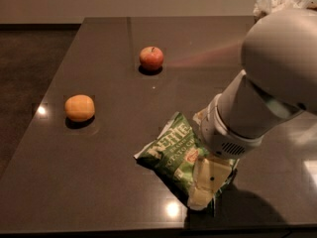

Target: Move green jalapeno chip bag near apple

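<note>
The green jalapeno chip bag [171,150] lies flat on the dark table [114,108] near the front edge, its right part hidden under my arm. The apple [151,58] is small, red and stemmed, and sits far back, well apart from the bag. My gripper [208,185] hangs straight down over the bag's right front corner, its pale fingers [200,195] touching or just above the bag.
A smooth orange-yellow round fruit [79,108] sits at the left middle of the table. Crumpled white paper [277,1] stands at the back right corner. My big white arm [267,83] fills the right side. The table's front edge runs close below the bag.
</note>
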Tool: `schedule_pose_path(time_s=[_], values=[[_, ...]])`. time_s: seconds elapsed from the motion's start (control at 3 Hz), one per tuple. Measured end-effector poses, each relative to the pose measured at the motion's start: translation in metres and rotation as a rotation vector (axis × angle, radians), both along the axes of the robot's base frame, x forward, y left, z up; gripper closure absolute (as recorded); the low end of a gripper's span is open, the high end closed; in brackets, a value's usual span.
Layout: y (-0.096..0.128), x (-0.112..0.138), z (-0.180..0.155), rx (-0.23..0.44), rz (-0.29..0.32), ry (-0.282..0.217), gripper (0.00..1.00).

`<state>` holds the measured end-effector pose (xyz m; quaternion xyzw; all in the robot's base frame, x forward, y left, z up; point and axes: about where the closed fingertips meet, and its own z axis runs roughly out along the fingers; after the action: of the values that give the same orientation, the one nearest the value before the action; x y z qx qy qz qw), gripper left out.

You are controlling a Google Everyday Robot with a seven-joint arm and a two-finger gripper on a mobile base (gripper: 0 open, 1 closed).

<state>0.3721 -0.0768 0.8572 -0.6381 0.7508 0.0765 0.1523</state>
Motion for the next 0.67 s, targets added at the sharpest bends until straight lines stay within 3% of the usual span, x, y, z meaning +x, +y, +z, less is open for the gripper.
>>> schedule_pose_path(time_s=[0.67], values=[[0.0032,0.0049,-0.0090,-0.034,-0.037,0.022,0.42]])
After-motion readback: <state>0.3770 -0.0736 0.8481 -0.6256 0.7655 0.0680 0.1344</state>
